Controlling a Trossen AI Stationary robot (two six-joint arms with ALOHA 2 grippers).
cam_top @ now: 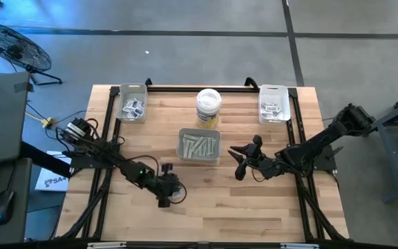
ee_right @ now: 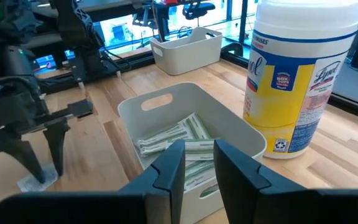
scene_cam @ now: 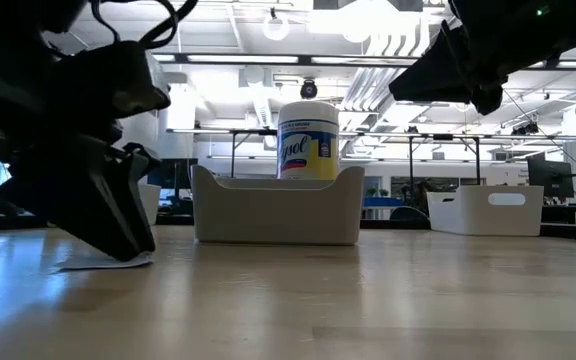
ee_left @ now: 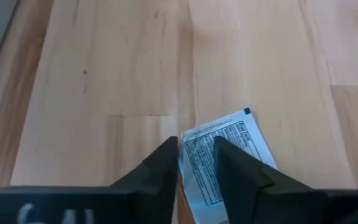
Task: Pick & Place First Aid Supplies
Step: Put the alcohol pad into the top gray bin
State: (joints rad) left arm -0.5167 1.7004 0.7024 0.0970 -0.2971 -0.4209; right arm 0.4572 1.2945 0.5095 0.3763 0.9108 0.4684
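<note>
Pale butcher-block table (cam_top: 213, 200) from above: left gripper (cam_top: 166, 197) low near the front, over a small white packet (cam_top: 177, 196); centre tray (cam_top: 199, 146) of long strip packets (cam_top: 199, 147) behind it; back corner trays (cam_top: 133, 104) with more packets; right gripper (cam_top: 239, 162) waiting beside the centre tray.

Level with the table: left gripper tips (scene_cam: 128, 245) down at the wood, packet edge (scene_cam: 103, 264) flat beneath; tub (scene_cam: 308, 140) behind the tray.

Left wrist: fingers (ee_left: 160, 171) narrowly parted, straddling the printed square packet (ee_left: 229, 155), nothing gripped. Best to press flat, close on one edge, lift slowly.

Right wrist: fingers (ee_right: 169, 165) narrowly apart, empty, aimed over the strips (ee_right: 179, 140).
</note>
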